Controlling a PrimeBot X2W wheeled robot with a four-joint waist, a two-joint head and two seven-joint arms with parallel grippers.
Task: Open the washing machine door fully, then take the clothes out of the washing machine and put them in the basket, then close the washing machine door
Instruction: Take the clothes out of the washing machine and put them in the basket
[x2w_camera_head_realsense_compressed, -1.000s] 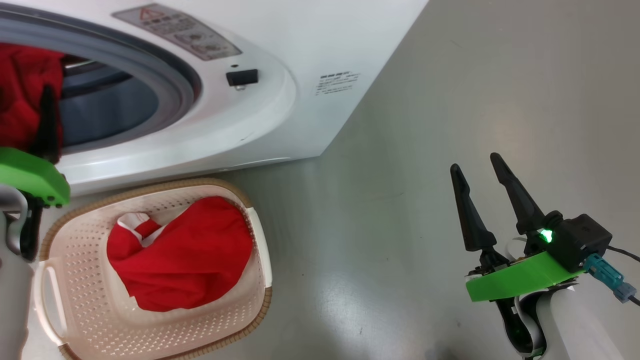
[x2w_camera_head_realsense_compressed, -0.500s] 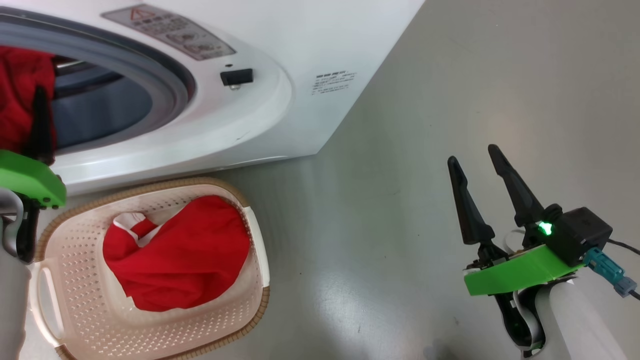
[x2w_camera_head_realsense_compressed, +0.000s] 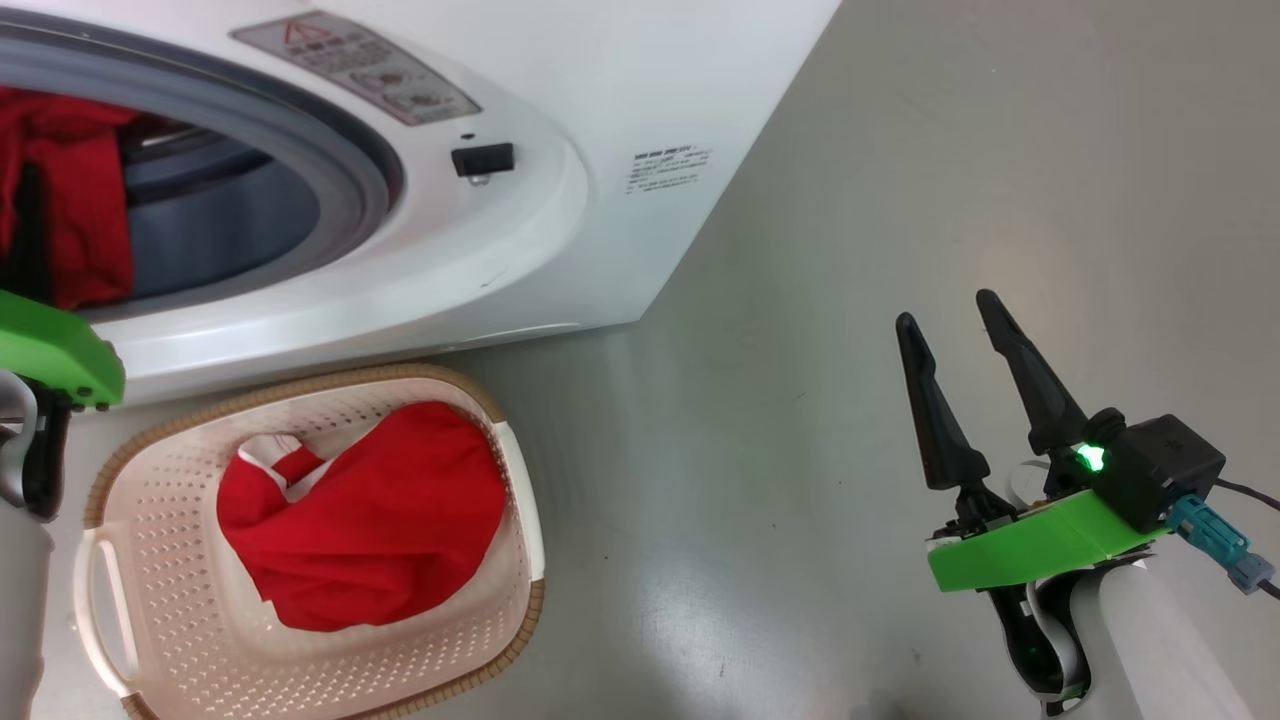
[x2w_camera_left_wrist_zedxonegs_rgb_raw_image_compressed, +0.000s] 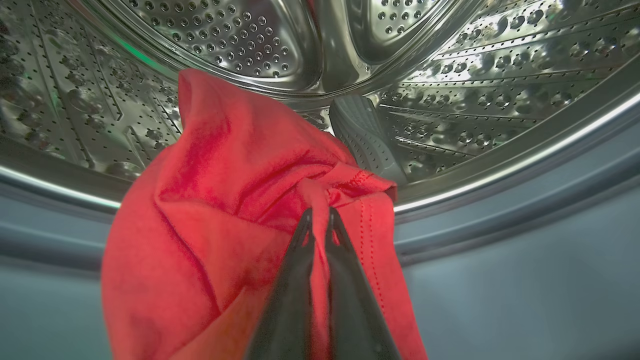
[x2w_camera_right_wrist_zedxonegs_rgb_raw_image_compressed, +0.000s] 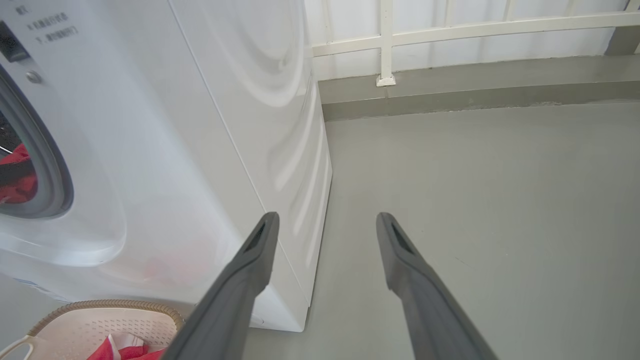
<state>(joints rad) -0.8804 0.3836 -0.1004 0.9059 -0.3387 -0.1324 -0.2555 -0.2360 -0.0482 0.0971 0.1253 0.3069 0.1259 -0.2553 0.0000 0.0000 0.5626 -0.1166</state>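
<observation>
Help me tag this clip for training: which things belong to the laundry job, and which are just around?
Job: washing machine; red garment at the drum mouth, pinched by the left gripper; basket; red garment in the basket.
Just around: white railing; grey floor; warning label.

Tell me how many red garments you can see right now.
2. One garment lies in the basket; the other garment hangs at the washing machine's mouth, pinched by the shut left gripper. More may hide behind it.

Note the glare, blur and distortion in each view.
Head view: sharp, soft glare patches on the floor. Left wrist view: wide-angle bending curves the steel drum; the near fingers look soft. Right wrist view: bright reflection streaks on the washing machine side.
</observation>
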